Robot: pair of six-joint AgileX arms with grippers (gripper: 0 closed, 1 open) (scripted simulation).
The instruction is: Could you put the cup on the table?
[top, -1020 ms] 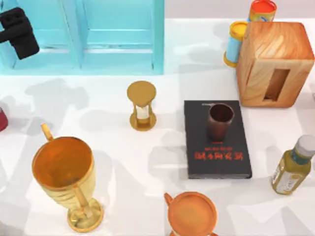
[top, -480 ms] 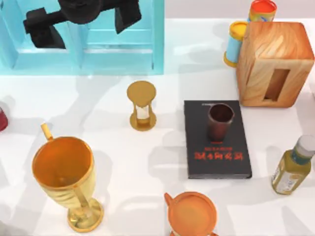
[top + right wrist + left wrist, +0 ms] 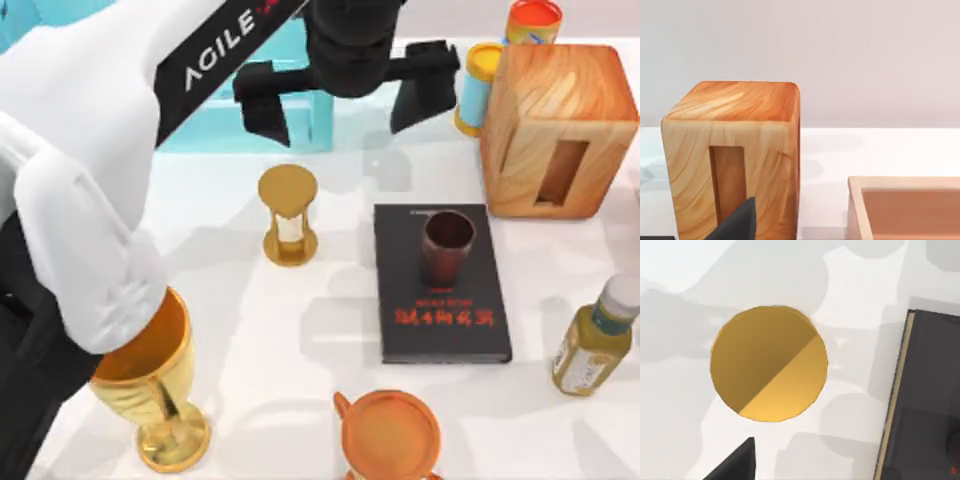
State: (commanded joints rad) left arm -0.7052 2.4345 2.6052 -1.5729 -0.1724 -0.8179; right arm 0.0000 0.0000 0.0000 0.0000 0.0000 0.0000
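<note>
Plain pale wall [image 3: 850, 55] behind, soft shadows.

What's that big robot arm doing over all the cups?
The left arm reaches across the table, its open gripper hovering past the hourglass, holding nothing. It's after the little brown cup, which stands upright on the black book, not yet on the table. The gold goblet and orange mug sit untouched nearby.

Tall wooden block [image 3: 732, 160] with a narrow upright slot stood on the white table [image 3: 825, 150], a shallow tan open tray [image 3: 905, 207] beside it, plain pale wall [image 3: 840, 50] behind.
</note>
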